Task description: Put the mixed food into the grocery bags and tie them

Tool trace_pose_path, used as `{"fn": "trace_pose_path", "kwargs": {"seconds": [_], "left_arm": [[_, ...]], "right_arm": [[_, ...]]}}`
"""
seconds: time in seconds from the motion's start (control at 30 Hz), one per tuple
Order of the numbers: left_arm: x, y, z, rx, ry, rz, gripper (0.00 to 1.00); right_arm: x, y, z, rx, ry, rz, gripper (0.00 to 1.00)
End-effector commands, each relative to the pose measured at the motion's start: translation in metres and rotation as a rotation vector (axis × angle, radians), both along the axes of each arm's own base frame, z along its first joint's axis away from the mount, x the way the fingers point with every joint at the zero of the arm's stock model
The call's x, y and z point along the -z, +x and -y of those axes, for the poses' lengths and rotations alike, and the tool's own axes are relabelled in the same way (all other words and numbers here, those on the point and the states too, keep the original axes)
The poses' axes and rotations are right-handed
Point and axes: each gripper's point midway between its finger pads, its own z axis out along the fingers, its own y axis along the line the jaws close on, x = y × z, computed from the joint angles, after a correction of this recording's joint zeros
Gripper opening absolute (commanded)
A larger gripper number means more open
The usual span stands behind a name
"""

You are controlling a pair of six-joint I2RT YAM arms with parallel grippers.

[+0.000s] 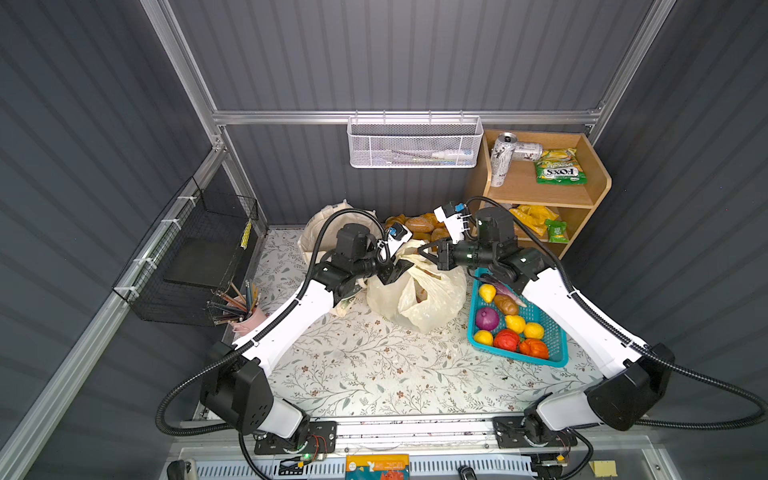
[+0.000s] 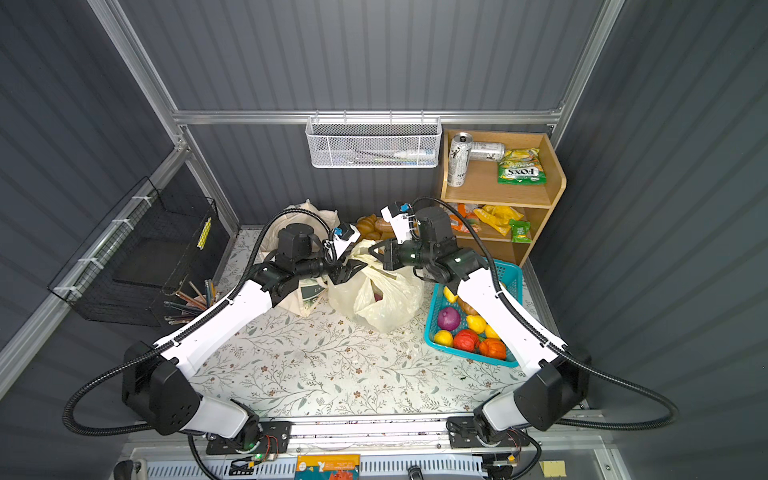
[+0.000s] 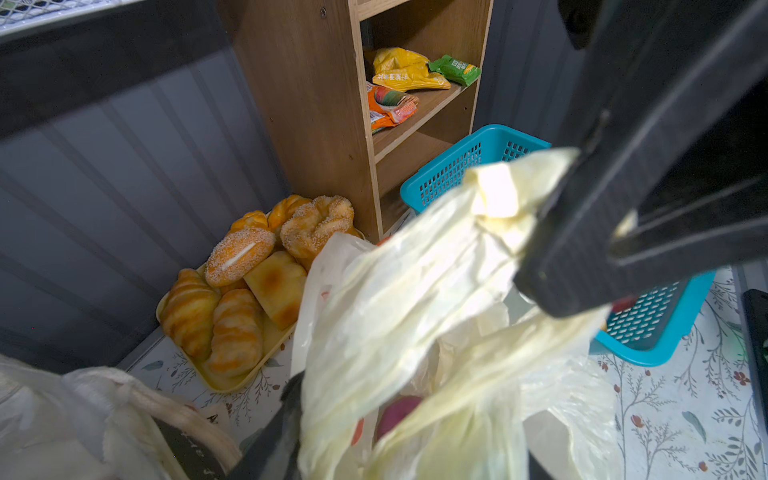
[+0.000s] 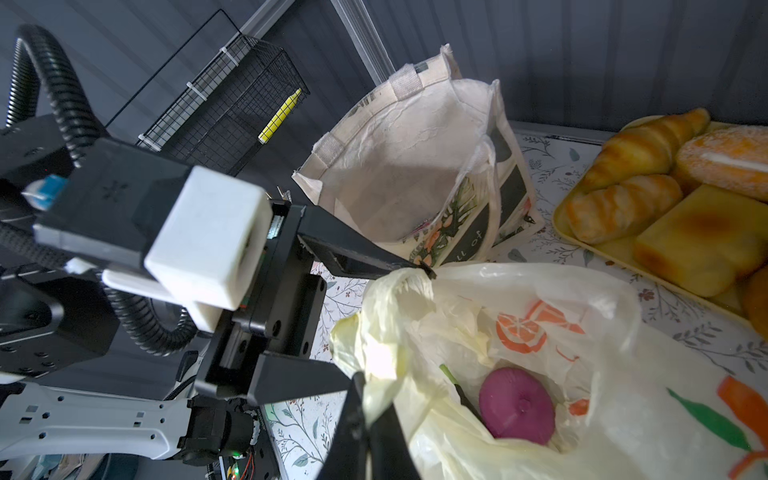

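Top views: bag (image 1: pixel 432 299) on floral tablecloth (image 1: pixel 374 374) (grey walls (image 1: pixel 415 54)).

The cream-yellow, translucent plastic bag (image 1: pixel 415 291) sits crumpled at the middle of the desk (image 1: pixel 374 374). Its mouth gapes and one loop handle is drawn up taut. Orange and green prints mark its side. A toy purple onion (image 4: pixel 517 407) lies inside. The beige, leaf-printed canvas tote (image 4: pixel 399 166) stands open just beside it.
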Motion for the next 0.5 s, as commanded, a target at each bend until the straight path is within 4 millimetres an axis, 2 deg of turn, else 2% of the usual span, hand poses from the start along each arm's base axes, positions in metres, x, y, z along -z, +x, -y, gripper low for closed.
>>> {"fn": "trace_pose_path", "kwargs": {"seconds": [0.0, 0.3, 0.4, 0.47], "left_arm": [[-0.018, 0.0, 0.002, 0.008, -0.018, 0.077, 0.57], [-0.014, 0.011, 0.011, 0.033, -0.008, 0.096, 0.56], [-0.01, 0.009, 0.018, 0.07, -0.021, 0.081, 0.49], [-0.008, 0.009, 0.022, 0.09, -0.029, 0.063, 0.36]], "right_arm": [[0.007, -0.002, -0.003, -0.026, -0.023, -0.011, 0.0], [0.008, -0.007, -0.001, -0.028, -0.034, -0.022, 0.0], [0.009, -0.007, 0.0, -0.028, -0.037, -0.023, 0.0], [0.009, -0.008, 0.0, -0.026, -0.039, -0.024, 0.0]]}}
